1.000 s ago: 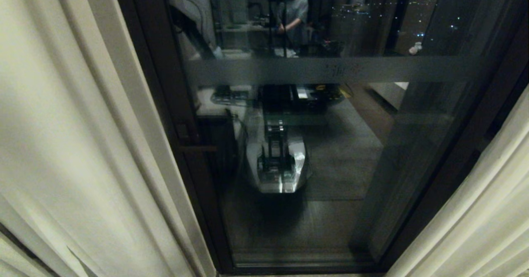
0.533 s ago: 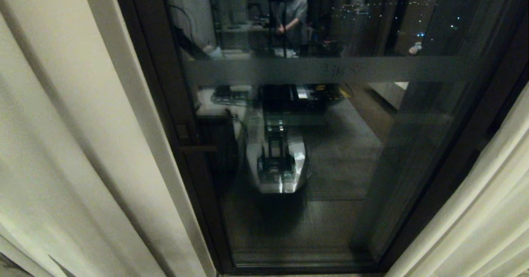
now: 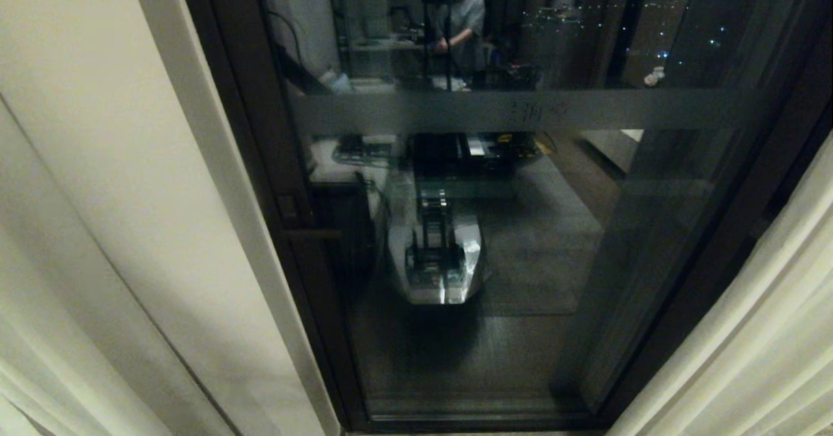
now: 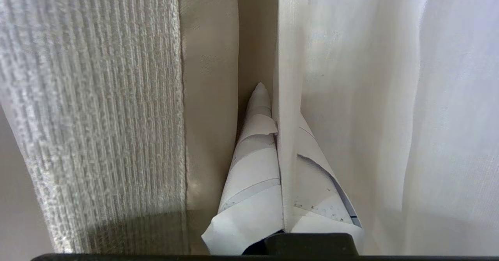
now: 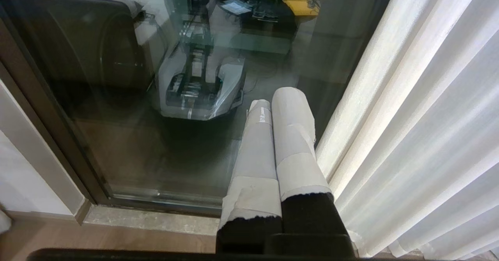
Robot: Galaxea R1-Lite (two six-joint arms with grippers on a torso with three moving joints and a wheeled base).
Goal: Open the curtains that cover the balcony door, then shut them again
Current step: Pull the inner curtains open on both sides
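Curtains (image 3: pixel 748 332) are hanging parted in the head view: one cream panel is showing at the near right, and the other panel's folds (image 3: pixel 39 332) are bunching at the near left corner, beside a pale wall strip (image 3: pixel 163 163). Between them the balcony door (image 3: pixel 520 260) is standing exposed, w/ a dark frame and a frosted band (image 3: pixel 520 109) running across the glass. The glass is reflecting the robot's base (image 3: pixel 442 260) and, further up, a person (image 3: pixel 462 23) standing by a stand. Neither arm is appearing in this view.

Left wrist view: the left gripper (image 4: pixel 278 144), fingers wrapped in white tape, is pinching the hemmed edge of the left curtain panel (image 4: pixel 286 109); the hem is running straight between the two pressed-together fingers (image 4: pixel 253 167). Sheer pale fabric (image 4: pixel 390 117) is filling one side, and a coarser ribbed weave (image 4: pixel 97 117) is filling the other, w/ a smooth beige strip (image 4: pixel 210 97) between that weave and the fingers.

Right wrist view: the right gripper (image 5: pixel 278 136) is hanging idle, its taped fingers pressed together and gripping nothing. It is pointing toward the door's lower glass (image 5: pixel 156 144), just beside the right curtain panel (image 5: pixel 409 136) but apart from the pleats. The door's bottom track and a stone sill (image 5: pixel 156 218) are lying below, and the robot's base reflection (image 5: pixel 199 89) is showing in the glass.
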